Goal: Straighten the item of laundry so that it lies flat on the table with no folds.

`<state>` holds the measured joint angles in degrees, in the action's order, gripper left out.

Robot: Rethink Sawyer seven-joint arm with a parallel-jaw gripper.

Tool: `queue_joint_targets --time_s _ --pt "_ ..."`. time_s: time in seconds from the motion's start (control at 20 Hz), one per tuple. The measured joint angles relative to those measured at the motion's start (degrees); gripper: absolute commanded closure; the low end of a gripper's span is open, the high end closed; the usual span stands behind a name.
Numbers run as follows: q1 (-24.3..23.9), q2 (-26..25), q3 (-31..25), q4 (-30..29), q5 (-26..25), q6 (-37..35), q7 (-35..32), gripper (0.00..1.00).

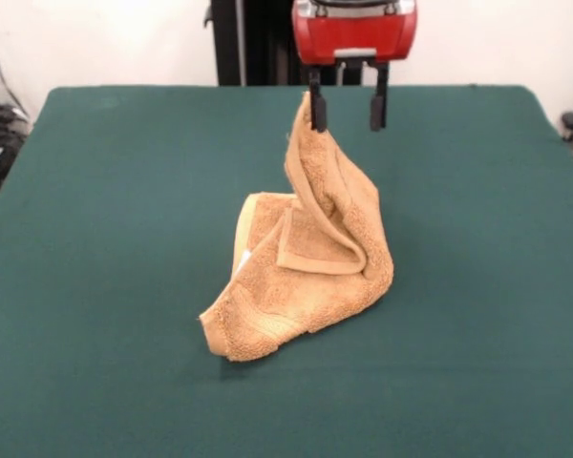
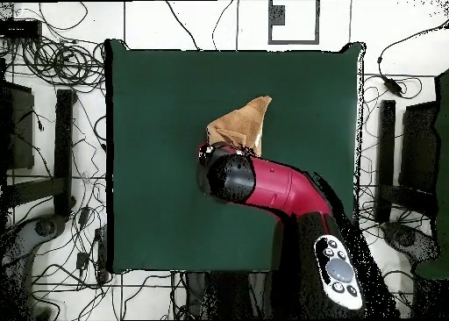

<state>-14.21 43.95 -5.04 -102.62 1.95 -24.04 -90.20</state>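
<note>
- Green table (image 1: 95, 286) fills the room's middle; white wall behind, cables on the floor around it.
- Towel (image 1: 306, 277) sits mid-table, crumpled, 1 corner pulled up into a peak.
- Gripper (image 1: 347, 113) above it: 2 fingers spread apart, the peak touching 1 finger (image 1: 317, 111). Pinched or just leaning, can't tell.
- Progress: early. Several folds remain, nothing lies flat yet.
- Long axis in the front view: low front-left corner up to the raised peak at back-right.
</note>
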Motion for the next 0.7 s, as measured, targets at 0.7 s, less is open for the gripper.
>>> queue_joint_targets --time_s 0.7 --pt "-2.6 2.5 -0.7 -4.9 0.0 0.0 0.0 0.00"
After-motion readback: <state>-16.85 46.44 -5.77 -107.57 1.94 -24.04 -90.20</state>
